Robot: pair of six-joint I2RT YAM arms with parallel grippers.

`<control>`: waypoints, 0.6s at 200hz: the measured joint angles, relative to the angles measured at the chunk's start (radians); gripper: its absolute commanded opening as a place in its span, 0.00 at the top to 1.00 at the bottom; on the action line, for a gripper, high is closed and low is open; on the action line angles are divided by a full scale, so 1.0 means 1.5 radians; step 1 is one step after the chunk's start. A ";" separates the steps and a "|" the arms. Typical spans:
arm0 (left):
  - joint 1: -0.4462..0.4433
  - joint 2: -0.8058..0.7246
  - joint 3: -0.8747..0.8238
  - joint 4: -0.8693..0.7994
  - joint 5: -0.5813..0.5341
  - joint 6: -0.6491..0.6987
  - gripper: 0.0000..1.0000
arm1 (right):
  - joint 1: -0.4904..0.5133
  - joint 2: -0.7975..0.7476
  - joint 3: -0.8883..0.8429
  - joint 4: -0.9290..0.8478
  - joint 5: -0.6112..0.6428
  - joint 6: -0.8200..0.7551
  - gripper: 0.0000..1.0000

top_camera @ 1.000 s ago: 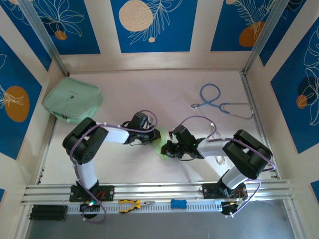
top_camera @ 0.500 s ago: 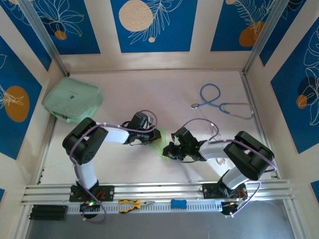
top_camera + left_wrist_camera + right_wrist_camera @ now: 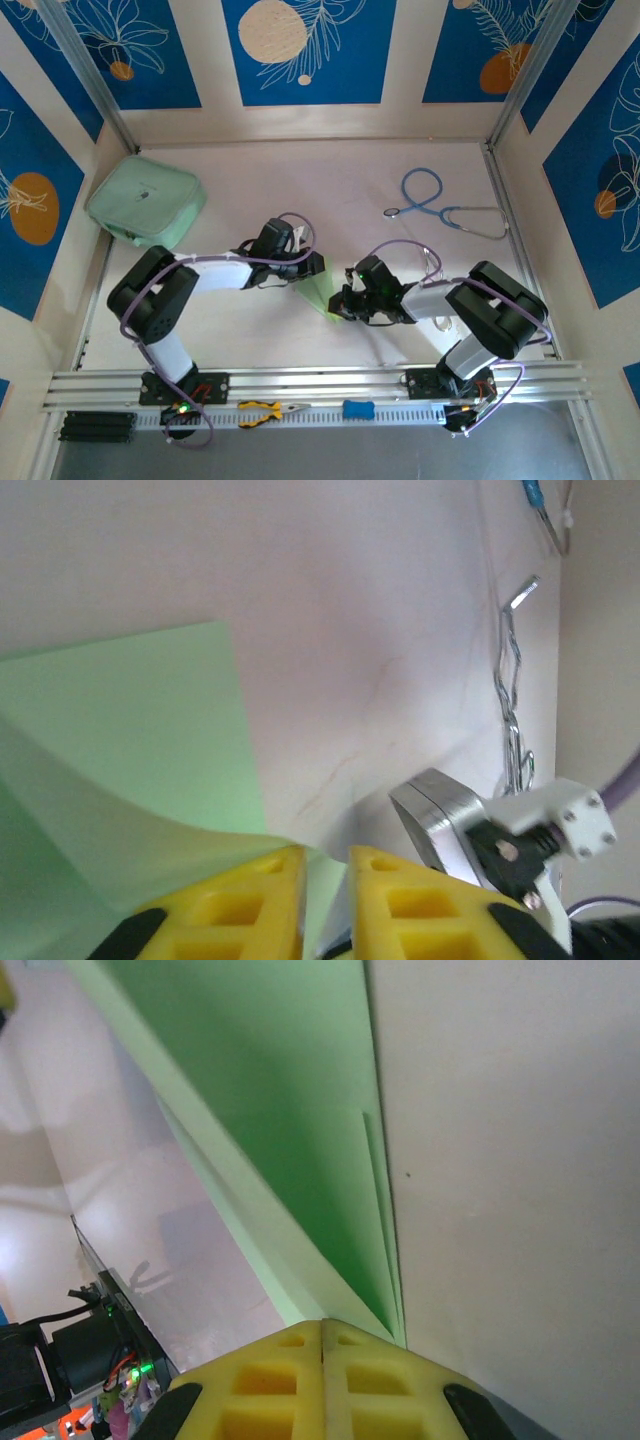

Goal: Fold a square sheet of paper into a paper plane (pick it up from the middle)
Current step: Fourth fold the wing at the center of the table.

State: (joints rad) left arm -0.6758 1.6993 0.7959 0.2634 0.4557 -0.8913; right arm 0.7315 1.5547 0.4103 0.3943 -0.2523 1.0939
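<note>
The square sheet of paper (image 3: 320,293), folded into a light-green wedge, lies on the table (image 3: 330,190) near its middle, a little toward 6 o'clock, between the two tools. The left gripper (image 3: 308,268) sits at the sheet's 11 o'clock, its yellow fingers (image 3: 235,910) a narrow slit apart with a raised flap of the sheet running into that slit; I cannot tell whether they nip it. The right gripper (image 3: 341,303), at the sheet's 4 o'clock, has its jaws pressed together, their tips meeting the sheet's pointed corner.

paper (image 3: 318,293) centre, pouch (image 3: 145,205) back left, stethoscope (image 3: 440,210) back right
</note>
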 measured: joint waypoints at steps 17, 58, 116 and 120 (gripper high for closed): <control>-0.009 -0.013 -0.010 -0.009 0.000 0.007 0.85 | -0.001 0.001 0.000 0.002 -0.002 0.000 0.97; -0.027 -0.017 -0.042 -0.027 0.002 0.018 0.87 | -0.004 0.001 0.000 0.003 -0.003 0.007 0.97; -0.035 -0.011 -0.047 -0.026 0.010 0.022 0.88 | -0.004 0.002 -0.001 0.005 -0.004 0.010 0.98; -0.035 -0.008 -0.046 -0.026 0.010 0.023 0.88 | -0.004 0.002 -0.001 0.005 -0.005 0.010 0.97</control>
State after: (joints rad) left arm -0.7280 1.6871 0.7265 0.2237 0.4713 -0.8574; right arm 0.7250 1.5574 0.4091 0.4015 -0.2592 1.1088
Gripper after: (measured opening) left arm 0.120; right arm 0.063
